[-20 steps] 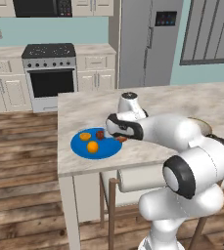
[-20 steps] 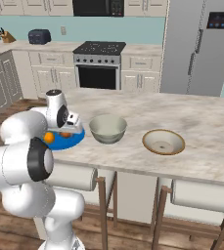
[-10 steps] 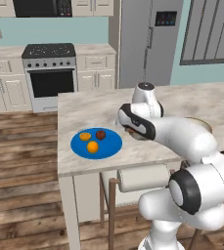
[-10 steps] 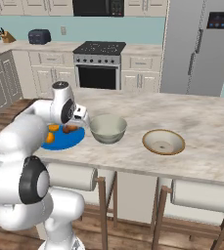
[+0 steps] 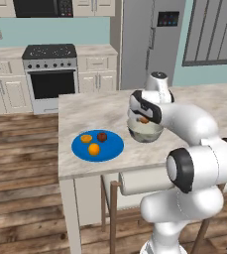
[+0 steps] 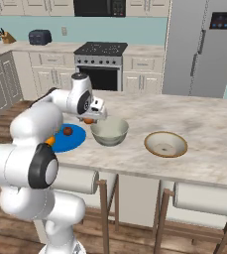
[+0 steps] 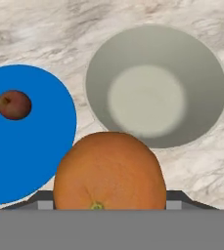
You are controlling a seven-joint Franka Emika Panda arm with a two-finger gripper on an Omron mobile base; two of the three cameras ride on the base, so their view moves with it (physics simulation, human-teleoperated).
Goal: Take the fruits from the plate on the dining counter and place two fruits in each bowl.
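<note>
Here the gripper [image 5: 143,118] is clamped on an orange fruit [image 7: 109,172], held above the near rim of the grey-green bowl [image 7: 156,85]. Beside it lies the blue plate [image 5: 97,145] with a dark red fruit [image 7: 14,104] on it; the tan-rimmed bowl [image 6: 165,144] sits farther along the counter [image 6: 204,119].

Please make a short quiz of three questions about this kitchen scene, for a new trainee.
1. True or false: the end effector holds an orange fruit.
2. How many fruits lie on the blue plate in the left base view?
3. Which bowl is nearer to the plate: A, the deep grey-green bowl, or B, the shallow tan-rimmed bowl?

Key
1. True; the hand view shows the fruit close in front of the camera, short of the deep bowl.
2. Three: two orange ones and one dark red-brown.
3. A.
</note>
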